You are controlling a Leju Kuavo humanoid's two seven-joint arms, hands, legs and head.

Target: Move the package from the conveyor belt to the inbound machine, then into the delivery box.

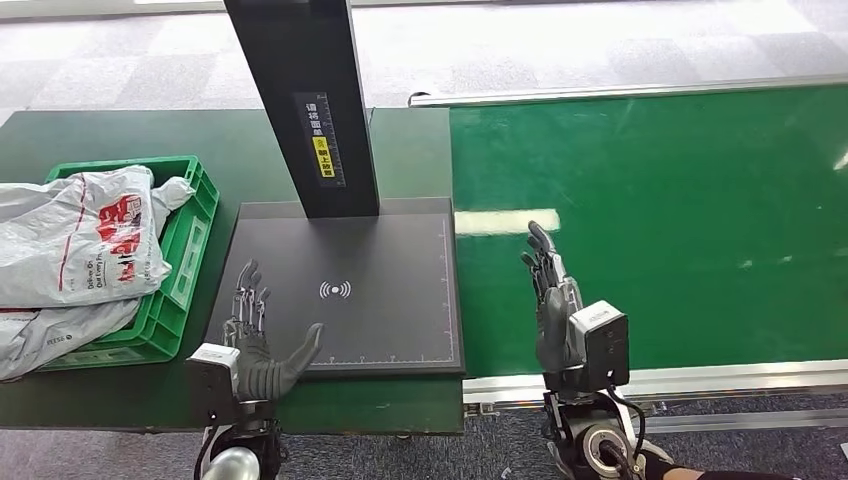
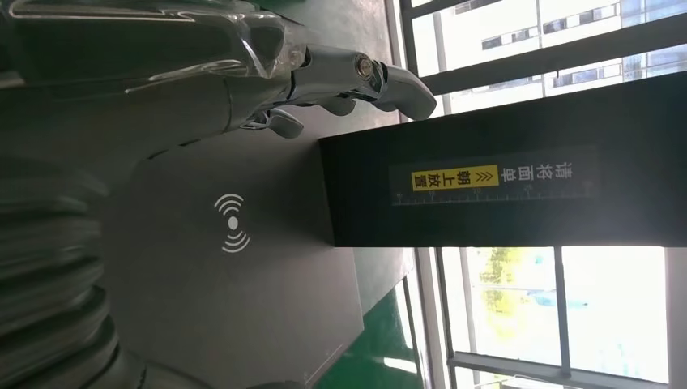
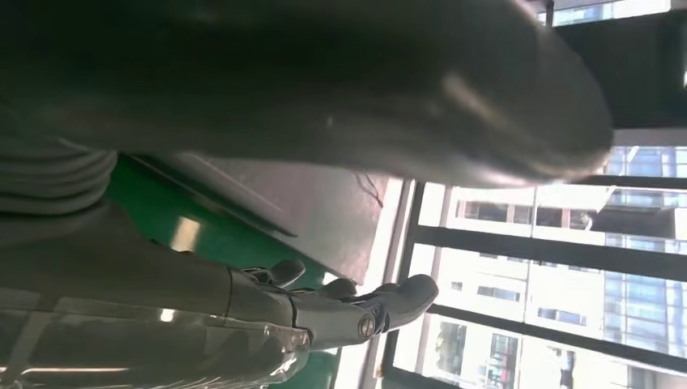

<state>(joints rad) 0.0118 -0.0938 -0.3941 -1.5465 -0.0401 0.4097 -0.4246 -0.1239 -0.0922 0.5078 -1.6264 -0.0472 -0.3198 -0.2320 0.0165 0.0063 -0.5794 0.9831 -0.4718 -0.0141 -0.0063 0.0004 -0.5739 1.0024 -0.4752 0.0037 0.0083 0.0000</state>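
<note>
**Waiting at an empty belt — both hands idle, parcels already crated**

Item 1, left hand (image 1: 262,345): fingers apart, holding nothing, resting low over the near-left corner of the inbound machine (image 1: 400,330). The left wrist view shows its fingers (image 2: 389,81) extended above the dark scan plate, with the wireless mark (image 2: 233,223) beside them.

Item 2, right hand (image 1: 553,300): fingers straight and spread, holding nothing, hovering over the near edge of the conveyor belt (image 1: 680,220), just beside the machine's right edge.

Item 3, conveyor belt: green surface, no package on the stretch in view.

Item 4, inbound machine: black plate with a black upright post (image 1: 305,100) bearing a yellow label (image 1: 322,157); nothing lies on the plate.

Item 5, delivery box (image 1: 185,250): green crate at the left of the machine, holding the task's thing — grey packages (image 1: 80,250) in plastic mailer bags with red print, heaped above the rim and spilling over the near-left side (how many, I cannot tell).

Handling note, as a judgement: the step in hand looks like waiting for the next package to arrive. The right hand would do best kept spread and low at the belt's edge, ready to close across a bag's middle, since such limp mailers sag and slip if pinched at a corner.
</note>
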